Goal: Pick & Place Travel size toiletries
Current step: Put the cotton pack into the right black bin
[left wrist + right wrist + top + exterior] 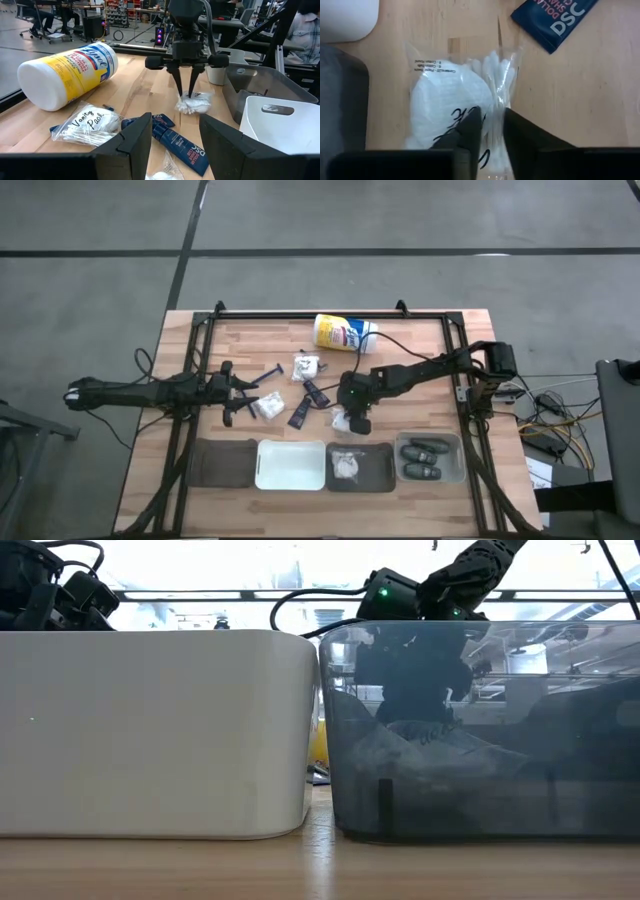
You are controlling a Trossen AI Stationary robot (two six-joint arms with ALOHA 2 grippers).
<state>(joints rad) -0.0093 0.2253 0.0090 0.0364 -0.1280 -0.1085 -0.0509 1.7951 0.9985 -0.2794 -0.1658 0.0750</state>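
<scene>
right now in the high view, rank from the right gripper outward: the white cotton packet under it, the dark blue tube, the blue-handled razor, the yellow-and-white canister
1. White cotton packet: pinched by the right gripper.
2. Dark blue tube: just up-left of it.
3. Yellow-and-white canister at the table's far edge and blue-handled razor out left: too close to call.

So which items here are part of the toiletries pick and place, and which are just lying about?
Part of the job:
- white packet pinched by the right tool
- vanity pack packet
- dark tube
- blue razor
- grey pods in the clear bin
- packet in the dark bin

Lying about:
- wipes canister
- idle left tool
</scene>
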